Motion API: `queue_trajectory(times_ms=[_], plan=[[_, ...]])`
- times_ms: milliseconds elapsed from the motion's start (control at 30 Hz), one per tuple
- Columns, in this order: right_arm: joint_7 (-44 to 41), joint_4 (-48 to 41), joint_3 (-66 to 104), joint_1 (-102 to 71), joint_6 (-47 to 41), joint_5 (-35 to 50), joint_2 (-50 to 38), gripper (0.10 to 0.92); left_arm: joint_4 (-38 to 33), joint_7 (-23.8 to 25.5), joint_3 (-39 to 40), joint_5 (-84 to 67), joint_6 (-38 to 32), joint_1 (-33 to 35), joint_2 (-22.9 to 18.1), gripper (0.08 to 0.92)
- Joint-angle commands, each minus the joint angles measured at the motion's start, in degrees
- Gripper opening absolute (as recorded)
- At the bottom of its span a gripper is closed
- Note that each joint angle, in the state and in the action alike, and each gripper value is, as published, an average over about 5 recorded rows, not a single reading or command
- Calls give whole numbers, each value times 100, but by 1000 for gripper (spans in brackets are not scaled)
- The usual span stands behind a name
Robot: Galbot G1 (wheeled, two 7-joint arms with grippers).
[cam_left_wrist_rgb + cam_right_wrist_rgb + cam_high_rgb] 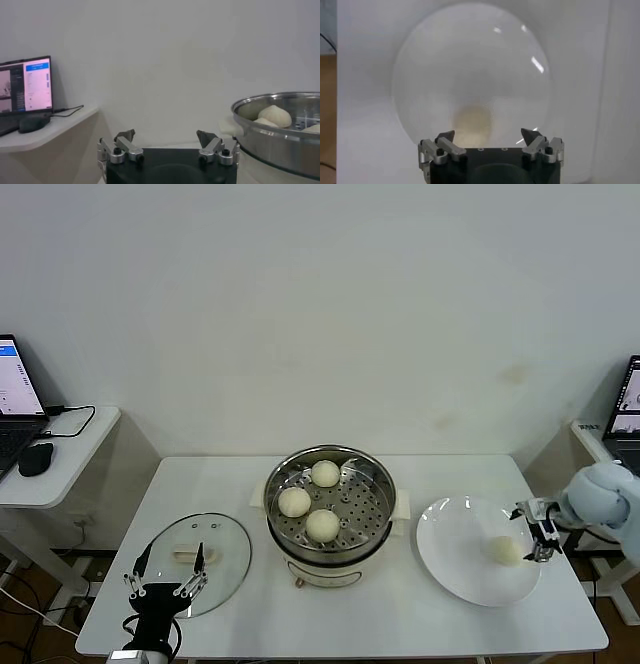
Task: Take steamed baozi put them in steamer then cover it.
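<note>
Baozi number four (505, 550) sits alone on the white plate (455, 559) at the lower right of the head frame, and I see my right gripper (541, 535) just beside it at the plate's right edge, fingers spread wide and holding nothing. In the right wrist view the bun (473, 125) lies just past the two fingertips (446, 136), centred between them but slightly nearer the left one in that frame, not yet between the pads. Being round, it has no long axis I can name.

Three more baozi (322, 525) rest on the perforated tray inside the steamer (375, 484) at the middle of the table (400, 624), clustered toward its left half in the head frame.

At the lower left lies the cover (230, 549), flat on the table beside the steamer, its cream bar handle (187, 555) running roughly left to right across the frame. My left gripper (165, 567) hangs over the cover's near edge, fingers spread apart and empty.

A side desk at the far left carries a laptop (15, 399) and a mouse (35, 458).
</note>
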Motion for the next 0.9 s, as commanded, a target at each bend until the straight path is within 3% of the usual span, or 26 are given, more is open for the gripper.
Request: queue_trajectory(times_ms=[33, 467, 900], plan=[[77, -766, 535, -663, 154, -384, 471, 823, 13, 0, -4, 6, 9, -7, -4, 823], [251, -1190, 526, -628, 195, -414, 862, 817, 51, 1, -15, 18, 13, -15, -20, 823], [258, -1107, 507, -487, 93, -341, 894, 679, 10, -3, -19, 22, 10, 14, -37, 823]])
